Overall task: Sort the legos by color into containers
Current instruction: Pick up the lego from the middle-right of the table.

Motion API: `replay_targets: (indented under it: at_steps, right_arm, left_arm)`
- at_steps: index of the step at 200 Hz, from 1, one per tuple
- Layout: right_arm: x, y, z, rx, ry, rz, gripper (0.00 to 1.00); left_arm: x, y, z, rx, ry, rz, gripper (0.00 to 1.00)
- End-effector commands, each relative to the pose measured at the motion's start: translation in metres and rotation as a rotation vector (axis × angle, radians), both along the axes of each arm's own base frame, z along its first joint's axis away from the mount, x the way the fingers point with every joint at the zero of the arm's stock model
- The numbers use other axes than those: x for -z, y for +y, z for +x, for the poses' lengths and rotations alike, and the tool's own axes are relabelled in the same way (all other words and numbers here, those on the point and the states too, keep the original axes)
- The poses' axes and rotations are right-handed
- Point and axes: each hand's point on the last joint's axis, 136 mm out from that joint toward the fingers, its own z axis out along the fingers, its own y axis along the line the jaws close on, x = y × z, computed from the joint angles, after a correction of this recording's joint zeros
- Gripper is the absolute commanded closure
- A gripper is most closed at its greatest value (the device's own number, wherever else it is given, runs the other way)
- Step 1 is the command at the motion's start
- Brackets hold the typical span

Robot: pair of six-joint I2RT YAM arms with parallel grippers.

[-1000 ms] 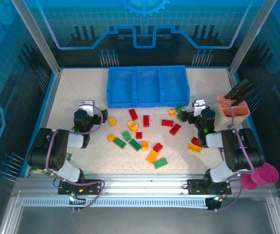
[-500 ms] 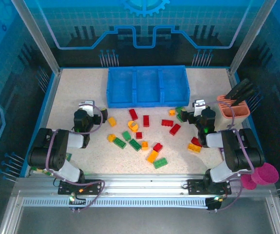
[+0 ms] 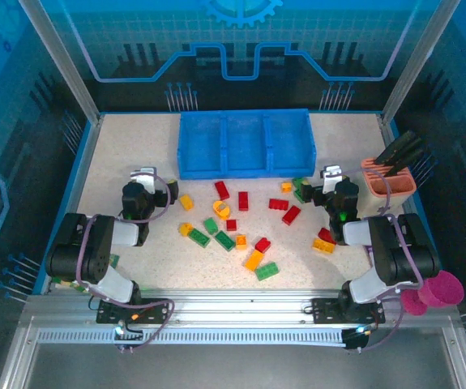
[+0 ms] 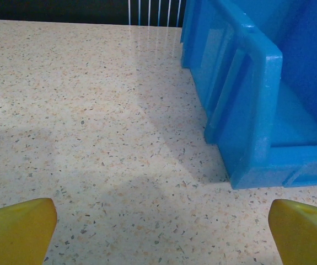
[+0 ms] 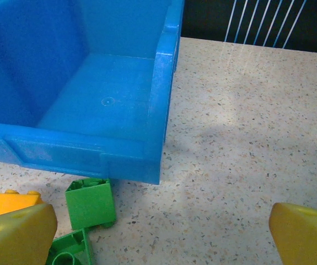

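Been watching for a second or so and honestly nothing has budged: both arms sit exactly where they were and not one brick has shifted.

Nearest me, the pink cup [image 3: 437, 289] sits by the right arm's base. Then come the legos [image 3: 224, 241], red, green and orange, all loose on the desk [image 3: 119, 146] between the two arms. A green brick [image 3: 267, 271] lies closest to me.

The left hand [image 3: 145, 178] hovers low past the left end of the scatter, fingers spread wide with nothing between them. Its own camera looks at bare desk and the tray's near left corner. The right hand [image 3: 330, 180] is just as wide and just as bare, with a square green brick [image 5: 90, 205] ahead of it, right up against the tray's near right corner.

Farthest off is the blue tray [image 3: 216, 170], three compartments and no bricks in any. So I'd say the sorting hasn't started, and that square green one looks like the handiest first pick.
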Motion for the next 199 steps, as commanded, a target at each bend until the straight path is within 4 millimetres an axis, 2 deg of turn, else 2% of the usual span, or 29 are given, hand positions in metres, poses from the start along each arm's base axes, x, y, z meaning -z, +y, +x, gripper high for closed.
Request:
replay_targets:
  at_steps: [1,26,36,48,67,82,95,112,122,148,167,199]
  right_arm:
    - [-0.006,-0.001,0.004,-0.004,-0.020,0.002,0.00]
    - [-0.013,0.002,0.003,-0.019,-0.032,-0.004,0.00]
    - [-0.025,0.007,0.002,-0.051,-0.025,-0.008,0.00]
    - [-0.045,0.011,0.000,-0.063,0.003,-0.009,0.00]
    - [-0.071,0.016,-0.005,-0.041,0.093,0.085,0.00]
    - [-0.071,0.025,-0.013,-0.053,0.183,0.141,0.00]
    - [-0.061,0.027,-0.015,-0.040,0.287,0.168,0.00]
    - [-0.037,0.032,-0.021,-0.038,0.491,0.178,0.02]
    - [-0.031,0.035,-0.024,-0.032,0.590,0.181,0.01]
    - [-0.010,0.049,-0.035,-0.039,0.740,0.183,0.04]
    - [0.002,0.059,-0.042,-0.041,0.813,0.141,0.07]
    - [0.023,0.061,-0.046,-0.011,0.909,0.038,0.11]
  left_arm:
    - [-0.007,0.000,0.004,0.019,-0.017,-0.018,0.01]
    - [-0.015,0.006,0.005,-0.014,-0.025,-0.015,0.01]
    - [-0.031,0.019,0.002,-0.130,-0.014,0.038,0.01]
    - [-0.067,0.022,-0.006,-0.238,-0.024,0.100,0.01]
    - [-0.114,-0.003,-0.019,-0.237,-0.039,0.050,0.01]
    - [-0.146,-0.027,-0.024,-0.170,-0.038,0.065,0.01]
    - [-0.166,-0.043,-0.024,-0.097,-0.013,0.089,0.01]
    - [-0.186,-0.051,-0.023,-0.047,0.071,0.111,0.01]
    - [-0.201,-0.058,-0.023,-0.005,0.117,0.117,0.01]
    - [-0.235,-0.080,-0.023,0.133,0.141,0.126,0.01]
    - [-0.245,-0.089,-0.023,0.195,0.144,0.134,0.01]
    - [-0.240,-0.102,-0.022,0.260,0.143,0.112,0.01]
